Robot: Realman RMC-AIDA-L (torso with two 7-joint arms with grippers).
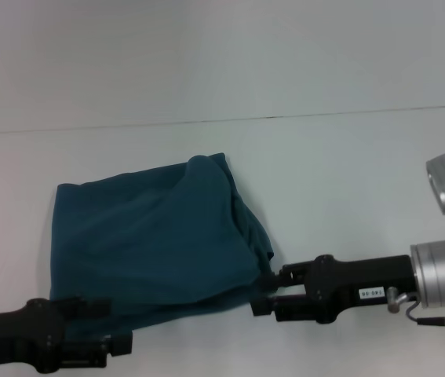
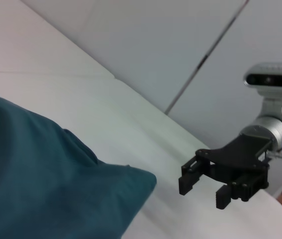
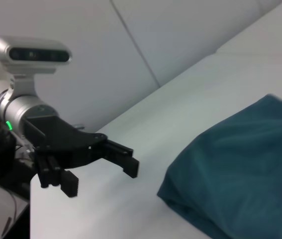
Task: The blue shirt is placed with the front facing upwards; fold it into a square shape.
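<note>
Folded blue shirt on the table, a gripper at each near corner

The blue shirt (image 1: 155, 236) lies on the white table (image 1: 324, 157) as a rumpled, roughly square bundle (its far right corner bunched up into a hump). The left gripper (image 1: 100, 330) sits low at the shirt's near left corner, above the hem. The right gripper (image 1: 268, 294) reaches in from the right, its fingertips at the near right corner, above the cloth edge.

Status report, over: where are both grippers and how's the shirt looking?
Left gripper open, at the near left corner. Right gripper open, at the near right corner. Dark teal-blue cotton shirt folded into a rough square, released. Nothing in the way.
</note>
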